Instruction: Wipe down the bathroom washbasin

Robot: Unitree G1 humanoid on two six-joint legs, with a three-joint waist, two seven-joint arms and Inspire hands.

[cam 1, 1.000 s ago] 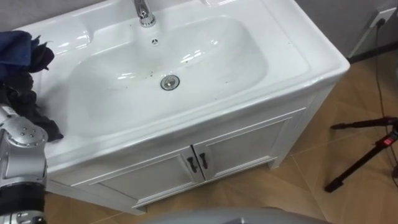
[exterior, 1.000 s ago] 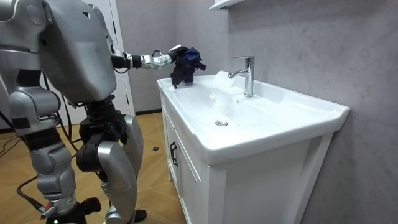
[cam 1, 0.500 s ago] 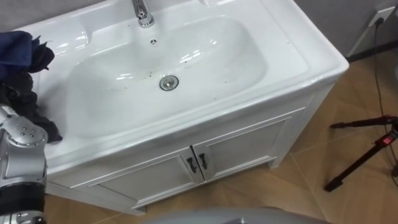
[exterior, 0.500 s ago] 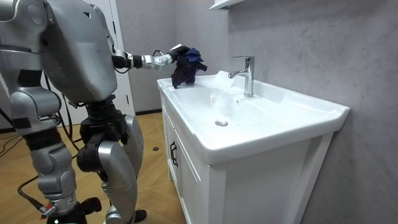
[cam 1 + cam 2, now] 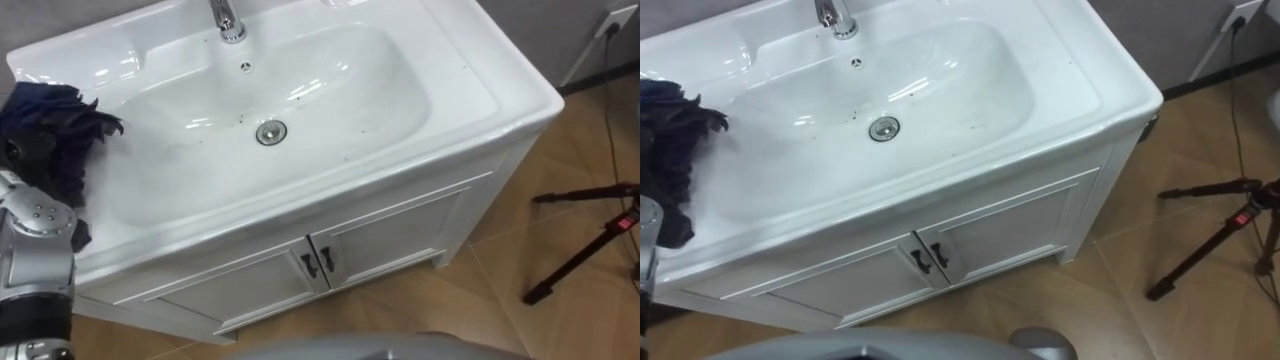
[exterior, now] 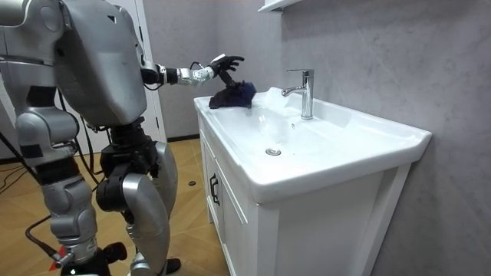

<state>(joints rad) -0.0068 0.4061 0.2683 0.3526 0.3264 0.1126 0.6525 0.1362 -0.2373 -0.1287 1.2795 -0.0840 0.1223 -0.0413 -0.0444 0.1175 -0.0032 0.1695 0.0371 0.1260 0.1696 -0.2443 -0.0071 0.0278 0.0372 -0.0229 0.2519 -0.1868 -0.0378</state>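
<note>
The robot is standing in front of a white vanity cabinet (image 5: 400, 235), at the room view's left, and is reaching its left arm out over the near corner of the basin (image 5: 470, 90). Its left hand (image 6: 221, 67) is hovering just above the cloth (image 5: 55, 135). The fingers are spreading open and gripping nothing. Whether the fingertips are touching the fabric cannot be told.

The dark blue cloth is lying crumpled on the flat rim at the robot's left end of the basin. One edge is drooping toward the bowl and another is hanging near the front lip. It is sitting well apart from the drain (image 5: 272, 132) and from the chrome faucet (image 5: 230, 20), which is standing upright at the back rim.

A few dark specks (image 5: 300, 95) are showing on the bowl's white surface between the drain and the back wall.

The right hand (image 6: 83, 262) is hanging low at the robot's side, by the bottom edge of the room view, and the state of its fingers cannot be told.

Below the basin, the two cabinet doors are sitting closed, with their dark handles (image 5: 317, 262) side by side at the middle. A black tripod (image 5: 590, 235) is standing on the wooden floor (image 5: 470, 300), well off to the robot's right.
</note>
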